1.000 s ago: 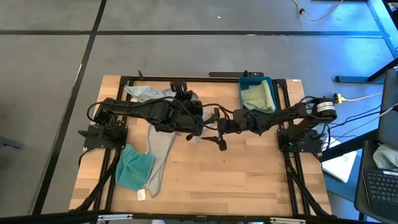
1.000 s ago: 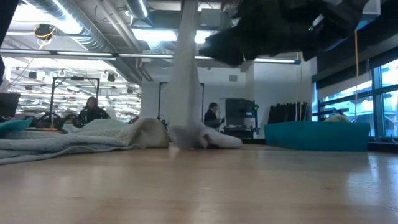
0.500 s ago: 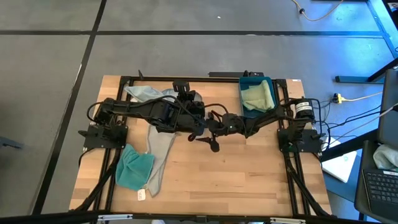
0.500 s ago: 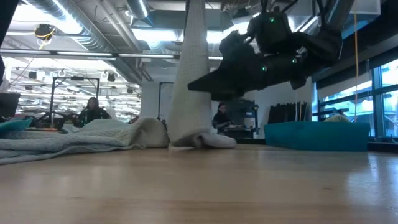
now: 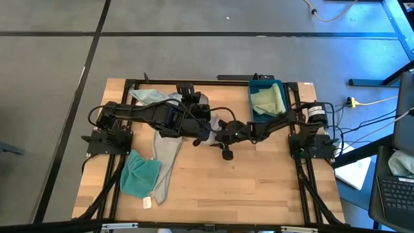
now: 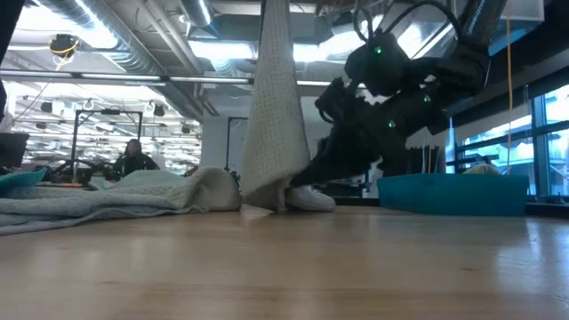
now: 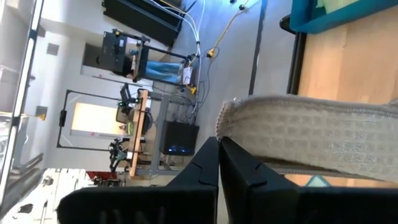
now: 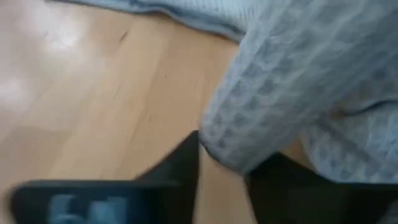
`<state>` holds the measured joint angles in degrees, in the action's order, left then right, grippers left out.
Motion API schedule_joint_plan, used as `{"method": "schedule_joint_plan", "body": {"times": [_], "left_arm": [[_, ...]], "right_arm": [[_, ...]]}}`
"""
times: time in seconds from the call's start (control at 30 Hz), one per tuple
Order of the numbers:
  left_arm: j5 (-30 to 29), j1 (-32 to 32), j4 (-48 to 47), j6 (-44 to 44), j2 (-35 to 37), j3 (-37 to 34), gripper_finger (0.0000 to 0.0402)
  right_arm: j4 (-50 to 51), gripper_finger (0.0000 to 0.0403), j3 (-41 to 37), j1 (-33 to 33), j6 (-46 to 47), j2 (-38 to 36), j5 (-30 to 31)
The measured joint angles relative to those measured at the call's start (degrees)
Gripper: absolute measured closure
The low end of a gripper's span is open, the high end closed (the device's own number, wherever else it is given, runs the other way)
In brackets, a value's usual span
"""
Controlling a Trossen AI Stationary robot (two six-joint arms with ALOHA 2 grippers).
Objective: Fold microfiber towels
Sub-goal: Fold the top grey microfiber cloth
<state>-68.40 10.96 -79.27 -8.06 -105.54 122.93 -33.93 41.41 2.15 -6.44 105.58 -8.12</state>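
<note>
A light grey waffle-weave microfiber towel point(image 6: 276, 107) hangs from my left gripper point(image 7: 219, 155), which is shut on it high above the table's middle. The towel's lower end point(image 6: 307, 200) rests bunched on the table, and another grey towel trails toward the near left point(image 5: 165, 162). My right gripper point(image 6: 298, 182) slants down low beside the hanging towel, closed on its lower part point(image 8: 230, 143). On the table lie a teal towel point(image 5: 139, 175) at the near left and a pale blue towel point(image 5: 150, 97) at the far left. A pale green towel point(image 5: 268, 100) lies in the blue tray point(image 5: 253, 90). My left gripper pinches the towel's upper hem point(image 7: 233, 121) between its two shut fingers, coming at it about level. The towel hangs below the hold, with its lower end on the table. My right gripper has a rolled edge of the towel's lower part point(image 8: 227, 146) between its two fingers. The fingers point(image 8: 186, 165) slant down from the table's right side. That part sits just above the table top.
The near half of the wooden table point(image 5: 246, 188) is bare wood at the middle and right. The blue tray stands at the far right, close behind the right arm. A small white tag point(image 5: 147, 202) lies at the lying grey towel's near end. People and workbenches show in the room beyond the table.
My right gripper has come down toward the table and toward the hanging towel, tipping its fingers downward, and has closed from wide open onto the towel's lower part. The bunched lower end has shifted slightly on the table.
</note>
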Motion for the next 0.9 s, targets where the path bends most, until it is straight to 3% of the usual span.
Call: {"method": "schedule_joint_plan", "body": {"times": [0.03, 0.1, 0.43, 0.57, 0.73, 0.9], "left_arm": [[0.1, 0.1, -0.5, 0.6, 0.0, 0.0, 0.0401], [0.3, 0.3, -2.1, 2.2, 0.0, 0.0, 0.0401], [0.5, 0.5, -5.3, 5.5, 0.0, 0.0, 0.0401], [0.5, 0.5, -5.4, 5.9, 0.0, 0.0, 0.0401], [0.4, 0.5, -5.4, 6.0, 0.0, 0.0, 0.0401], [0.4, 0.5, -5.4, 6.0, 0.0, 0.0, 0.0401]], "right_arm": [[0.1, 0.0365, 0.0, 0.0, -0.4, -0.9, 0.0], [0.1, 0.0388, -0.1, 0.0, -1.4, -2.6, 0.0], [7.1, 0.0395, -0.1, 0.5, -1.6, -9.3, -1.4], [8.9, 0.0375, -0.1, 0.5, 0.8, -9.4, -5.9], [11.0, 0.0357, -0.1, 0.4, 1.5, -9.4, -6.6], [11.3, 0.0379, -0.1, 0.5, 1.6, -9.4, -6.6]]}}
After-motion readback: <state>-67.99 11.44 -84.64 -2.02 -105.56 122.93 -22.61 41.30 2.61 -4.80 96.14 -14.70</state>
